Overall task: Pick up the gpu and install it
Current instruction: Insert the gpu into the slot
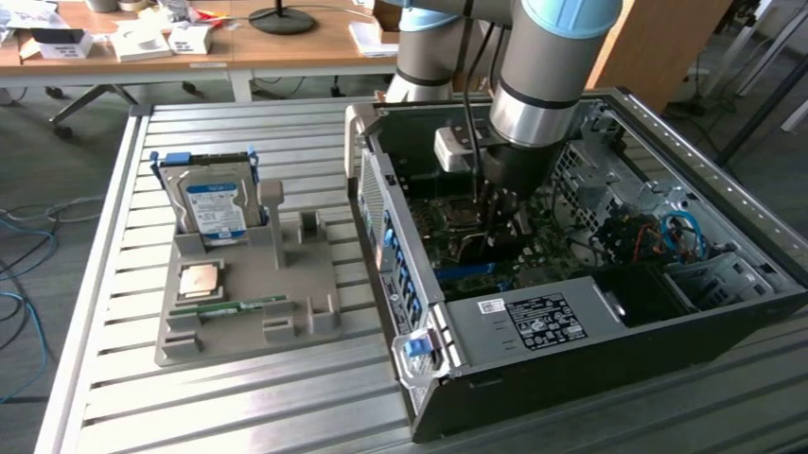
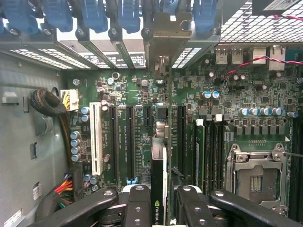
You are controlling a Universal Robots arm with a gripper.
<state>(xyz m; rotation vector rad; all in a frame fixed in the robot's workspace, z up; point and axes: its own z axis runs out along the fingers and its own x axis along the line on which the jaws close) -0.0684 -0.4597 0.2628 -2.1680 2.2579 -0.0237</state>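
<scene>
Counter (image 1: 114,284): slatted metal, carrying a grey tray on the exterior view's left and an open computer case on the right.
Tray (image 1: 303,317): grey moulded holder with several pockets.
Tray, far pocket: a hard drive (image 1: 215,203) with a blue-white label stood upright on edge.
Tray, near-left pocket: a square processor chip (image 1: 202,280) lay flat.
Tray, near slot: a narrow green memory stick (image 1: 227,306) lay just nearer than the chip.
Case (image 1: 606,378): lay on its side with the panel off, and the arm reached down into it.
Case, inside: a green motherboard (image 2: 123,90), a labelled power supply (image 1: 531,322) at the near end, and blue and red cables (image 1: 676,236) on the right.
Claw (image 2: 159,201): low inside the case, its fingers pressed against both faces of the gpu.
Gpu (image 2: 159,165): held on edge between the fingers, running along the expansion slots over the motherboard; whether it was seated could not be told.
Socket (image 2: 255,177): the processor socket beside the slots stood bare.
</scene>
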